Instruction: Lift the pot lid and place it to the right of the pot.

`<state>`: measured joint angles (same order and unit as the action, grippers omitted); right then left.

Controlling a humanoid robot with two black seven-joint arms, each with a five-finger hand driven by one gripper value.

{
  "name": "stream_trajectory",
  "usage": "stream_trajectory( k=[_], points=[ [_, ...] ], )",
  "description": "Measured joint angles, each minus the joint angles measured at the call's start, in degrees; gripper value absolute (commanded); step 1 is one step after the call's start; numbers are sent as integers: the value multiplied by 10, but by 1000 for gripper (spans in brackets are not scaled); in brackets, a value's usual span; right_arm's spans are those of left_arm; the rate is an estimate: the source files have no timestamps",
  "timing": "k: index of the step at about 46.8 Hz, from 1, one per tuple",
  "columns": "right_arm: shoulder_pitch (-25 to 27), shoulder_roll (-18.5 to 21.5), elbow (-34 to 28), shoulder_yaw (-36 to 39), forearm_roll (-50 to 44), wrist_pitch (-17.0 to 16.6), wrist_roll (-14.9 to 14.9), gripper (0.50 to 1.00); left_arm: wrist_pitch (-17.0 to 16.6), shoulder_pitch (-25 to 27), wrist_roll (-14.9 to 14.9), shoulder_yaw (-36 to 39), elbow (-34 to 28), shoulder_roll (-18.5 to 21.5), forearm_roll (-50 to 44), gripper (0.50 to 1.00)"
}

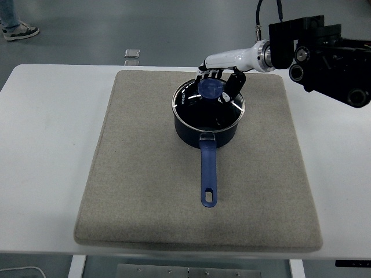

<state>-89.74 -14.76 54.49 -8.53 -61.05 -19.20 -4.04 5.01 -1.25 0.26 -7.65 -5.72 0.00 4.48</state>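
Table: white, its near edge along the bottom of the view; most of its middle is covered by the mat.
Mat: a grey-beige felt-like rectangle, lying flat, reaching from close to the near edge to close to the far edge.
Pot handle: long and blue, pointing straight toward the near edge, with an oval hanging hole near its tip.
Pot: a small dark blue saucepan standing upright on the far half of the mat, a little right of the mat's centre.
Pot lid: round glass with a bright metal rim, seated on the pot; the dark inside of the pot shows through the glass, and there is small white print near its left rim that reads "KONKA".
Lid knob: a round blue knob, toward the far side of the lid.
Right hand: white on the back with black fingers, reaching in from the far right above the lid; the fingers are curled around the lid knob, thumb on its right side, the others on its far side.
Right arm: bulky black housing at the upper right, with a cable running up out of view.
Small metal object: grey, square, on the floor beyond the table's far edge, too small to tell what it is.
Shoe: a person's shoe on the grey floor at the far left corner.
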Motion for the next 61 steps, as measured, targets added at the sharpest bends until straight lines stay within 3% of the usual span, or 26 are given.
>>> stream_trajectory(
  k=[16,31,61],
  points=[
    [-1,0,0,0,0,-1,0,686,1,0,0,0,0,0,0,1000],
    [-5,-4,0,0,1,-7,0,625,0,0,0,0,0,0,0,1000],
    [-10,-9,-1,1,6,-10,1,617,0,-1,0,0,0,0,0,1000]
  ],
)
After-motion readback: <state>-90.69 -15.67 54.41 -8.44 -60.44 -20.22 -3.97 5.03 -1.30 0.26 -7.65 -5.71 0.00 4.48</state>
